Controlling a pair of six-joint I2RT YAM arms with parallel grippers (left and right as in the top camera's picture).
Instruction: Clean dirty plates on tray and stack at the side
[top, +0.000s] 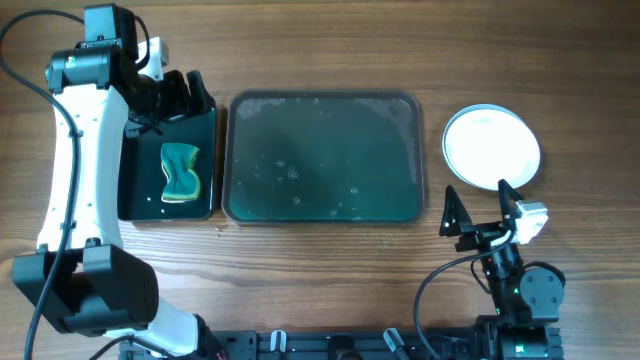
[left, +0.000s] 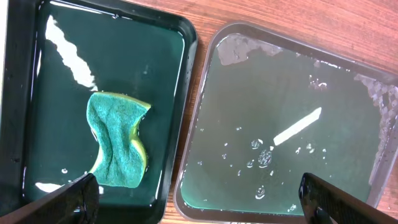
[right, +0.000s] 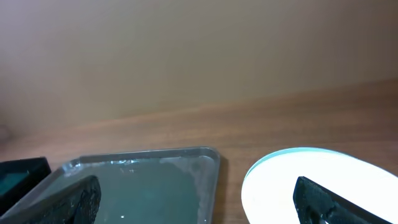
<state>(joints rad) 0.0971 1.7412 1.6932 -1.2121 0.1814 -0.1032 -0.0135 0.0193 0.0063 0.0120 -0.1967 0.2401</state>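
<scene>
The dark green tray lies mid-table holding no plates, only water droplets; it also shows in the left wrist view and the right wrist view. A stack of plates, white on top with a pale blue edge beneath, sits on the table to the tray's right; it also shows in the right wrist view. My left gripper is open and empty above the far end of the black bin. My right gripper is open and empty about midway between the table's front and back edges, just in front of the plate stack.
A black bin stands left of the tray and holds a green-and-yellow sponge, also seen in the left wrist view. The bin's bottom looks wet. Bare wooden table lies in front of the tray.
</scene>
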